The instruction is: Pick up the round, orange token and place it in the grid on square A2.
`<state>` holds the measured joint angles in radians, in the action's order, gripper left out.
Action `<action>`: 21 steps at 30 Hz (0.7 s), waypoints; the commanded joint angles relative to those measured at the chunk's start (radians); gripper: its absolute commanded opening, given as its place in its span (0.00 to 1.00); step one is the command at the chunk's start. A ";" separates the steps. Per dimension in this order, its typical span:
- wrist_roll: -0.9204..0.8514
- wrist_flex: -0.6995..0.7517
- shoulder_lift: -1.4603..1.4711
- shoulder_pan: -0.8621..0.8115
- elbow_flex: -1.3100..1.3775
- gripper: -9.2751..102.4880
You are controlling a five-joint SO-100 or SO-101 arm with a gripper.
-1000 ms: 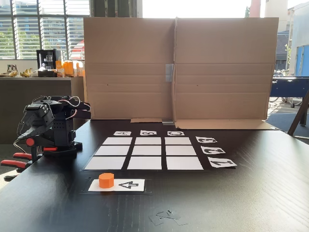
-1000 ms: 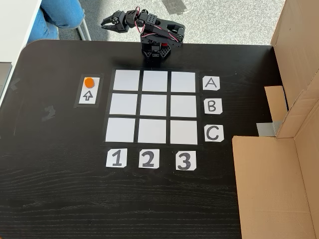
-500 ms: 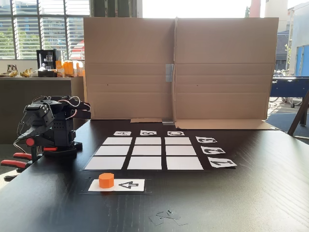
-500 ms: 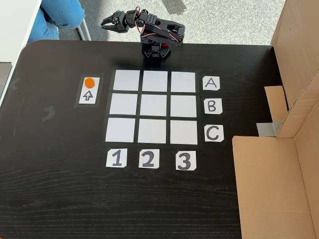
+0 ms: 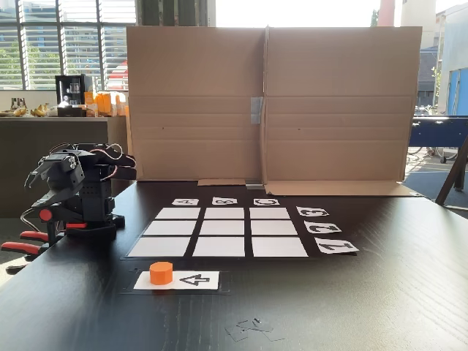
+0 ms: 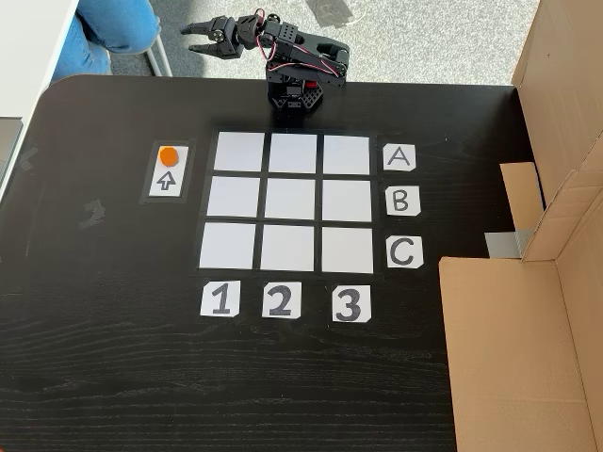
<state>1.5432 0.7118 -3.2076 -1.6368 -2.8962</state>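
**Token on the arrow card, tool open and empty beside the bench edge**

Token (image 6: 168,155) sits at the far left in the overhead-looking fixed view, on the upper end of the white card with a black arrow (image 6: 168,181). The same orange token (image 5: 161,273) shows in the low fixed view, on the left end of that card (image 5: 191,279), in front of the grid. The card lies just beside the grid, apart from it.

Above it and more to the right, the tool (image 6: 194,26) hangs past the far edge of the bench (image 6: 104,358). Its two fingers stand spread with a clear gap, and they hold nothing. The black arm (image 6: 300,71) is folded over its base, which stands just beyond the top row of the grid. In the low view the tool (image 5: 36,179) is at the left, well apart from the token.

The grid (image 6: 291,201) lies in the middle of the bench, and all nine white cells are bare. Square A2 (image 6: 293,153) is the middle cell of the row next to the letter card A (image 6: 399,157). Number cards 1, 2, 3 lie below the grid.

At the right a cardboard screen (image 6: 528,358) stands on the bench.
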 commanded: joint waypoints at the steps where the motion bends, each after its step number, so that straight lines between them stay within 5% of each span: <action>1: 0.005 0.084 0.249 0.067 0.249 0.32; 21: 0.129 0.732 1.256 0.357 1.269 0.43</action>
<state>1.6490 1.3975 -2.0233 -1.3023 -1.7564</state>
